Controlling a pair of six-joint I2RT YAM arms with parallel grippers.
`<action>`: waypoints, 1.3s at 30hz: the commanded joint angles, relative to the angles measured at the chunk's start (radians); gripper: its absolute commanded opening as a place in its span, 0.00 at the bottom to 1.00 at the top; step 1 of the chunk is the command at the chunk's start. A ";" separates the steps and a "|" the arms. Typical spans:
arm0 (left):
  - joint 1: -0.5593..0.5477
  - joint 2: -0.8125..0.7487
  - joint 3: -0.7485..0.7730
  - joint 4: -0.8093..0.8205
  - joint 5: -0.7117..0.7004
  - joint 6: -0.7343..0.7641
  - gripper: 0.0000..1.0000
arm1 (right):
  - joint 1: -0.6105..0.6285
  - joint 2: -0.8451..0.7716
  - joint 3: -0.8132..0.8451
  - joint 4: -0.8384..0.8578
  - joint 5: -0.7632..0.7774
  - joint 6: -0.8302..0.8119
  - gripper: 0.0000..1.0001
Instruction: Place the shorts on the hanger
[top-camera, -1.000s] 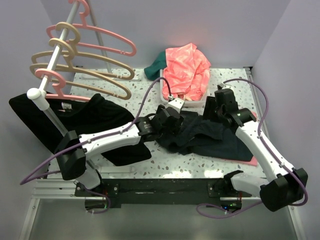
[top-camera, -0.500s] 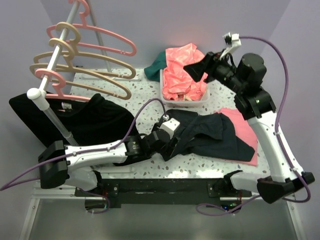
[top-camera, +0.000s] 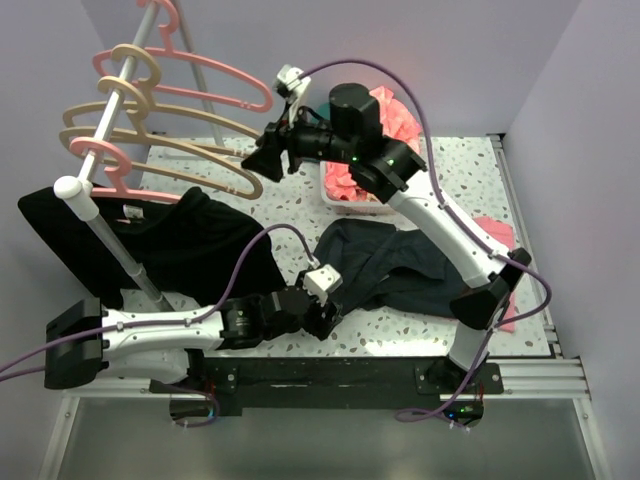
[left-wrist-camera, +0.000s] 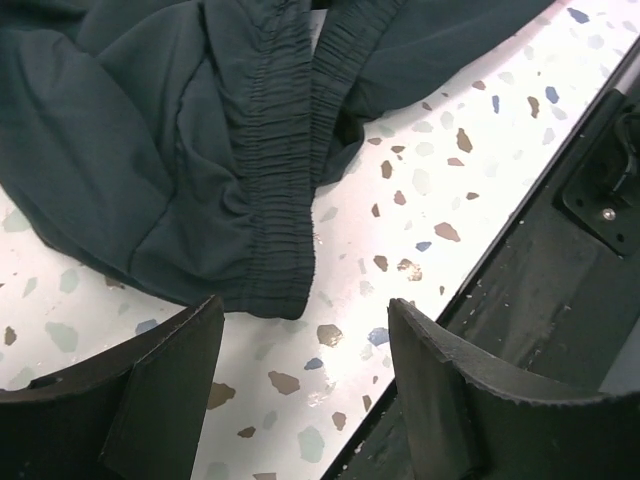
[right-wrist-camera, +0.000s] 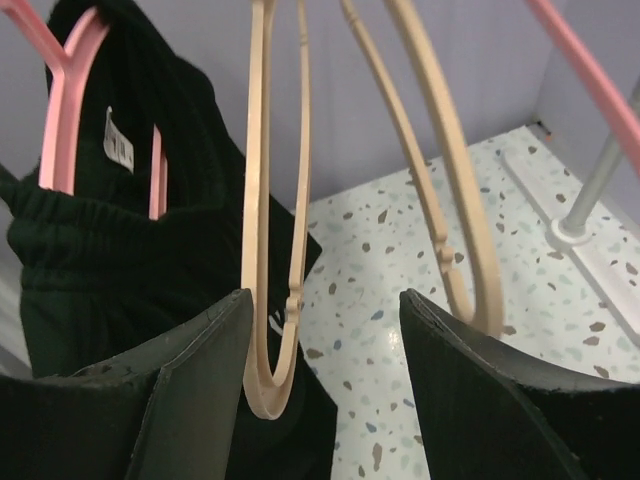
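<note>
Left gripper (left-wrist-camera: 305, 312): jaws spread, nothing clasped, held low at the near edge of the table (left-wrist-camera: 400, 220). The shorts (left-wrist-camera: 180, 150), one pair, dark navy, soft, with a gathered elastic waistband, are laid crumpled just beyond the fingertips; a bare terrazzo strip is seen between them and the black rail (left-wrist-camera: 560, 270).

Right gripper (top-camera: 262, 162): jaws parted, unclosed; the curved end of the hanger (right-wrist-camera: 250, 250), beige, is seen between them, contact not discernible; open table is seen below.

Counted: two beige hangers, the second (right-wrist-camera: 440, 190) just beside; two pink hangers (right-wrist-camera: 62, 70); one black T-shirt (right-wrist-camera: 120, 260), carried on a pink one.
</note>
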 joint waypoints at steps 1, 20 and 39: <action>-0.016 -0.020 -0.014 0.088 0.033 0.031 0.71 | 0.020 -0.004 0.072 -0.052 0.013 -0.095 0.63; -0.024 0.003 -0.001 0.071 0.033 0.055 0.71 | 0.065 0.047 0.076 -0.043 -0.036 -0.111 0.61; -0.024 0.014 0.008 0.062 0.035 0.061 0.71 | 0.084 0.016 0.083 0.097 0.022 -0.028 0.64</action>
